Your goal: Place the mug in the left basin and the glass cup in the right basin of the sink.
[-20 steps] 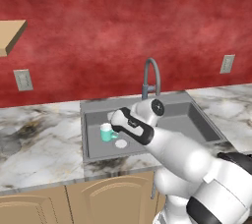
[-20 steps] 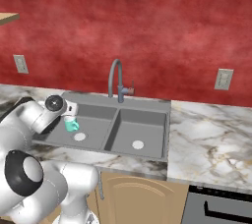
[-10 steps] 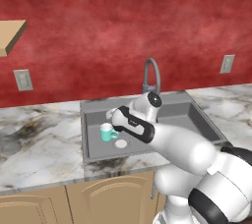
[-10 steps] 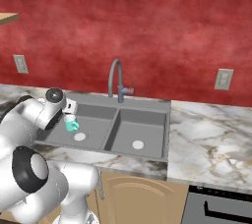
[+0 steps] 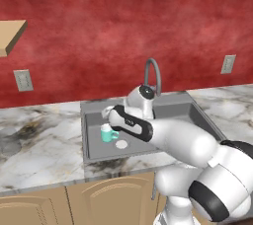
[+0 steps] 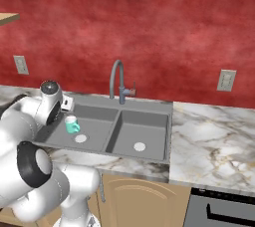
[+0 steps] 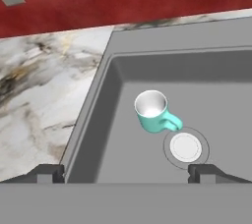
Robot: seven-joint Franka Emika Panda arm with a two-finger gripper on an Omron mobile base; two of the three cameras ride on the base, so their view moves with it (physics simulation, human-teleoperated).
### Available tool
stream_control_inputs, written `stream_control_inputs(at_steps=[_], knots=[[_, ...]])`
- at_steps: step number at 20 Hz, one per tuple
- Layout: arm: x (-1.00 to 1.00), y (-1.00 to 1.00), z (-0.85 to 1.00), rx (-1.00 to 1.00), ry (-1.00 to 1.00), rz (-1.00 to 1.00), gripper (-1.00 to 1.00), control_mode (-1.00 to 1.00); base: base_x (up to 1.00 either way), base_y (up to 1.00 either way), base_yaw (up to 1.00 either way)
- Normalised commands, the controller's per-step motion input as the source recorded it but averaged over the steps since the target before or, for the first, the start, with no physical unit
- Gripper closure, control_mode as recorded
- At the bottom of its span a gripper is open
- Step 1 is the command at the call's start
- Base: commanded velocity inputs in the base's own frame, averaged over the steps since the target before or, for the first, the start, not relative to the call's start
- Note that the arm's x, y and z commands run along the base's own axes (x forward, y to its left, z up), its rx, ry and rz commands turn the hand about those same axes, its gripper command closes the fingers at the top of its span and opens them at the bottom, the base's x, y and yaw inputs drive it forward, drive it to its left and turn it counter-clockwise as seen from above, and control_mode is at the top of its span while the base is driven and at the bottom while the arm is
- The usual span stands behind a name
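Note:
The teal mug stands upright on the floor of the left basin, handle toward the round white drain. My gripper hangs open just above and beside the mug, nothing between its fingertips. In the left base view the mug sits under my gripper; in the right base view the mug is just below my gripper. The narrower right basin of the dark grey sink holds nothing but its drain. The glass cup is out of view.
A tall arched grey tap rises behind the sink's divider. Marble counter runs to the left and marble counter to the right. A red wall with outlets stands behind.
The gripper has drawn up and slightly back from the mug, staying open. The mug has stayed in place in the left basin.

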Motion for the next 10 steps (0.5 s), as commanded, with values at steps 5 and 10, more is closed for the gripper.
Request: stream_control_inputs(at_steps=[5,10], knots=[[-0.04,0.23,0.02,0.07,-0.01,0.03,-1.0,-1.0,0.0,0.0,0.0],[0.0,0.32,0.0,0.13,-0.02,0.0,-1.0,-1.0,0.0,0.0,0.0]])
